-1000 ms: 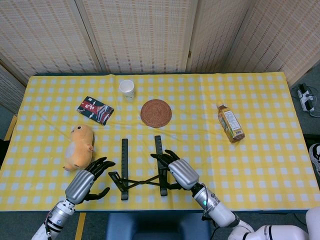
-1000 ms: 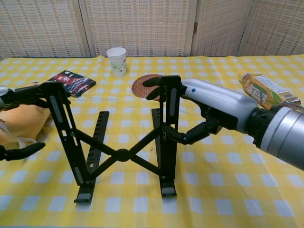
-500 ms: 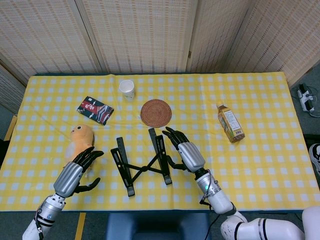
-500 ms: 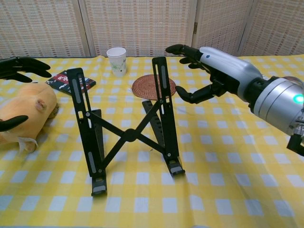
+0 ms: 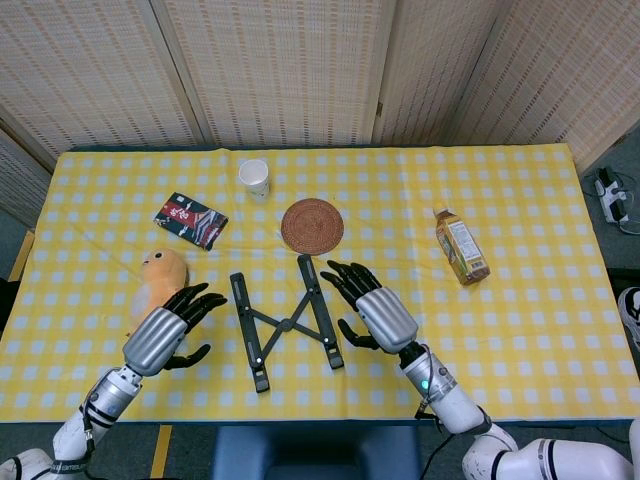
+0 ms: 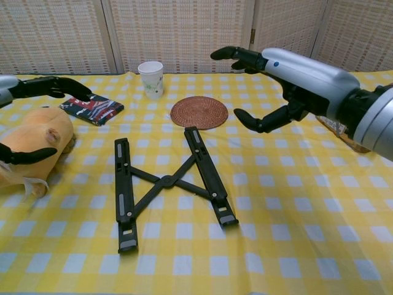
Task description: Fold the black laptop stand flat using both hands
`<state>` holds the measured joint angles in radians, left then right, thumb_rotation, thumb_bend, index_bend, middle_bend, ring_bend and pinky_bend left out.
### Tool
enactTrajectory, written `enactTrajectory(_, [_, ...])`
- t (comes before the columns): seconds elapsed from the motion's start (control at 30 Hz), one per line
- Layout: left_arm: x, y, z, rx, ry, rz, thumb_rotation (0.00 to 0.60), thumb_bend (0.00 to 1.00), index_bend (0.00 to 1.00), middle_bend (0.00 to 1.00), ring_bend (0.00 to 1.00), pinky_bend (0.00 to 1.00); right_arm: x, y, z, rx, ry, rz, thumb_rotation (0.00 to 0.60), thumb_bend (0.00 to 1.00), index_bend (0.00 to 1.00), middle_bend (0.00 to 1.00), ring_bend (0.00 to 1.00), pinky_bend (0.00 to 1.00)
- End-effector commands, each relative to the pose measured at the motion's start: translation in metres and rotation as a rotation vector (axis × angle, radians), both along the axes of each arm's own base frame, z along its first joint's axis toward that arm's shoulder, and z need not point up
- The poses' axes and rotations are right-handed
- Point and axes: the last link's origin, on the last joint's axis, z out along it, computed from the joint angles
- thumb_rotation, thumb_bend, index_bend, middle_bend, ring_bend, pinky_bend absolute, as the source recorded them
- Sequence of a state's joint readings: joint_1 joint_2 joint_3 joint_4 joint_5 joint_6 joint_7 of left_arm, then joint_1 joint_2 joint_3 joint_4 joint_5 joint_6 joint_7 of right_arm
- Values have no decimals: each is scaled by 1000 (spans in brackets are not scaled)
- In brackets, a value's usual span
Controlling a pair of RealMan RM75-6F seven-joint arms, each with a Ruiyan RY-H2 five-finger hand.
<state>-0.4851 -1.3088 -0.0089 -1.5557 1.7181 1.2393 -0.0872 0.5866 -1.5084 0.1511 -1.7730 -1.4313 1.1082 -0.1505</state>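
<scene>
While both hands hover apart from it, the black laptop stand [image 5: 286,320] lies flat on the yellow checked tablecloth [image 5: 520,310], its two rails splayed and crossed by struts. Left hand [image 5: 165,334] sits off the stand's left side, fingers spread wide, holding nothing, just beside the orange plush toy [image 5: 158,283]. Right hand [image 5: 372,312] sits off the stand's right rail, fingers spread wide, empty, not touching it. Beyond the stand: woven coaster [image 5: 312,226], paper cup [image 5: 254,178], dark packet [image 5: 190,220], bottle [image 5: 461,247].
</scene>
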Motion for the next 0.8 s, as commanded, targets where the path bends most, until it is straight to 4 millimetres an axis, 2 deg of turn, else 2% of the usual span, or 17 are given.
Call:
enactTrajectory(0.03, [11, 22, -14, 13, 125, -101, 600, 375, 175, 187, 70, 114, -3, 15, 8, -41, 134, 111, 600, 539, 0, 0, 12, 0])
enactTrajectory(0.23, [28, 59, -38, 62, 284, -196, 600, 368, 162, 151, 31, 82, -12, 20, 5, -84, 288, 187, 600, 539, 0, 0, 12, 0])
enactTrajectory(0.4, [30, 87, -59, 74, 367, -173, 600, 356, 124, 108, 1, 61, -18, 14, -7, -110, 374, 231, 600, 526, 0, 0, 12, 0])
enactTrajectory(0.53, [27, 102, -73, 83, 425, -145, 600, 326, 95, 77, 0, 49, -20, 9, -19, -142, 433, 281, 600, 452, 0, 0, 11, 0])
enactTrajectory(0.8, [18, 120, -90, 109, 505, -110, 600, 216, 34, 12, 0, 2, -21, 0, -46, -193, 490, 348, 600, 287, 0, 0, 0, 0])
